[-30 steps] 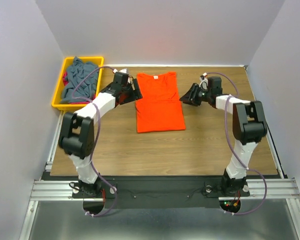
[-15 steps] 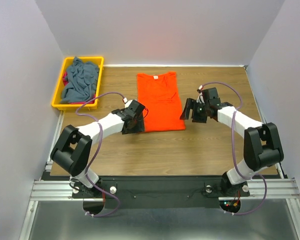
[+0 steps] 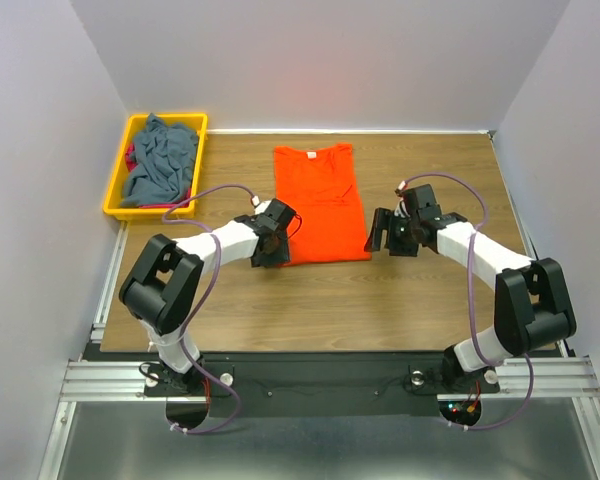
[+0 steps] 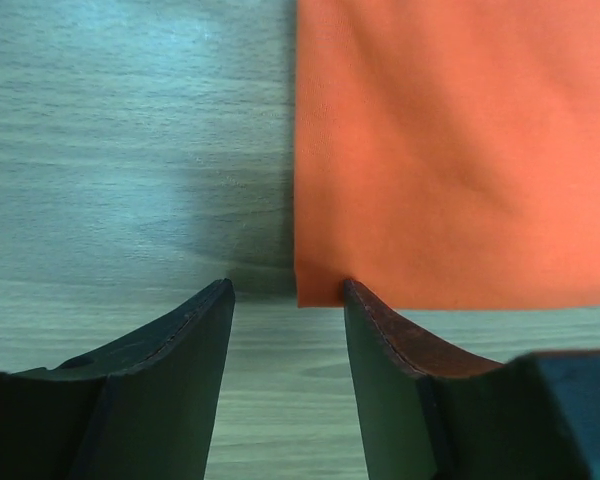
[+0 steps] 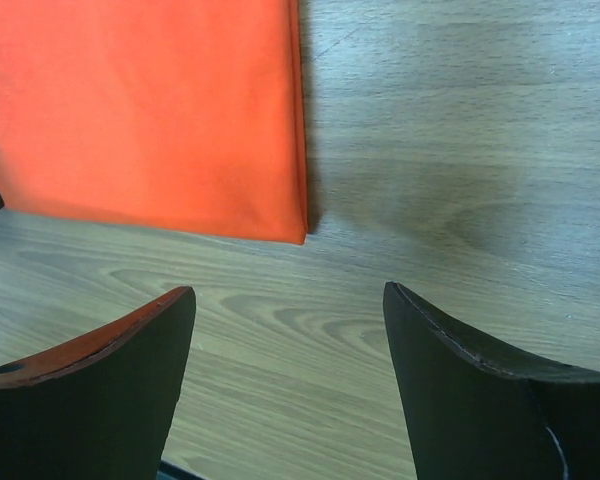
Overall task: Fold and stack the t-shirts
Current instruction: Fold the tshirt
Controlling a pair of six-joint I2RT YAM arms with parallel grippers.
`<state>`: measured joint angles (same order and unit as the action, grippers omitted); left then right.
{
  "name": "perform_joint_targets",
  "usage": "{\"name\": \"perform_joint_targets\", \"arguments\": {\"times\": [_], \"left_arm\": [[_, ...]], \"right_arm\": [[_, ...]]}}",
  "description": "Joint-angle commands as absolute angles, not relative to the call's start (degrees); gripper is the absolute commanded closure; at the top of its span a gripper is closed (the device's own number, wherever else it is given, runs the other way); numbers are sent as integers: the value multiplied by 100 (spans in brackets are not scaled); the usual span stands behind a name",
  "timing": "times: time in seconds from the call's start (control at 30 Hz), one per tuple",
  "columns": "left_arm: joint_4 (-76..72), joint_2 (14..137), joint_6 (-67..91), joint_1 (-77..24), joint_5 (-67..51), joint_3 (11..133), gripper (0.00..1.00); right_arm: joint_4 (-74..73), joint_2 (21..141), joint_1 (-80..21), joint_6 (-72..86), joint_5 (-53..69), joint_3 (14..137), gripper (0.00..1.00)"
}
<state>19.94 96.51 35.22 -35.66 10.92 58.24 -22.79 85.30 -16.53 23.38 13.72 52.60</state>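
Your orange t-shirt (image 3: 320,205) lies flat mid-frame on the table (image 3: 430,290). Your left gripper (image 4: 285,290) is parted, with the shirt's lower-left corner between its fingertips. Your right gripper (image 5: 290,295) gapes wide just below the lower-right corner, holding nothing.

1. The orange t-shirt (image 3: 320,205) is soft cloth, smooth and flat, not shiny.
2. The grey-blue t-shirt (image 3: 162,160) is soft cloth too, all crumpled.
3. The table (image 3: 400,290) is wood, smooth, with wavy grain lines and a soft shine.
4. The bin (image 3: 130,211) is bright yellow plastic.
5. The left gripper (image 4: 286,288) is dull black and looks like hard plastic.
6. The rail (image 3: 105,380) is silver metal with grooves.
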Motion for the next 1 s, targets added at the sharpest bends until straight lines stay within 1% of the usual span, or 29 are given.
{"name": "perform_joint_targets", "arguments": {"times": [0.0,0.23,0.4,0.47,0.57,0.6,0.7,0.73,0.77,0.97], "left_arm": [[2065,9843,3472,-3612,1178,6161,42],[2347,10204,3586,-3726,1160,6214,54],[2435,10371,3568,-3797,1134,6293,57],[2435,10397,3568,-3797,1125,6284,63],[2435,10424,3542,-3797,1064,6258,76],[2426,10424,3542,-3797,1037,6249,82],[2400,10415,3498,-3806,976,6205,92],[2382,10398,3472,-3797,932,6188,99],[2373,10389,3463,-3797,897,6179,100],[2320,10283,3410,-3797,826,6091,100]], "right_arm": [[-2303,8481,-1837,2382,1073,5405,19],[-2408,8727,-2171,2636,387,5554,23],[-2487,9026,-2347,2865,36,5748,27],[-2505,9140,-2390,2926,-210,5879,30],[-2522,9254,-2443,2970,-369,6029,35],[-2531,9351,-2452,2979,-378,6055,35],[-2531,9466,-2487,3032,-413,6117,37],[-2540,9535,-2487,3041,-430,6126,37],[-2549,9571,-2505,3058,-448,6135,37],[-2566,9712,-2601,3129,-632,6144,41]]}}
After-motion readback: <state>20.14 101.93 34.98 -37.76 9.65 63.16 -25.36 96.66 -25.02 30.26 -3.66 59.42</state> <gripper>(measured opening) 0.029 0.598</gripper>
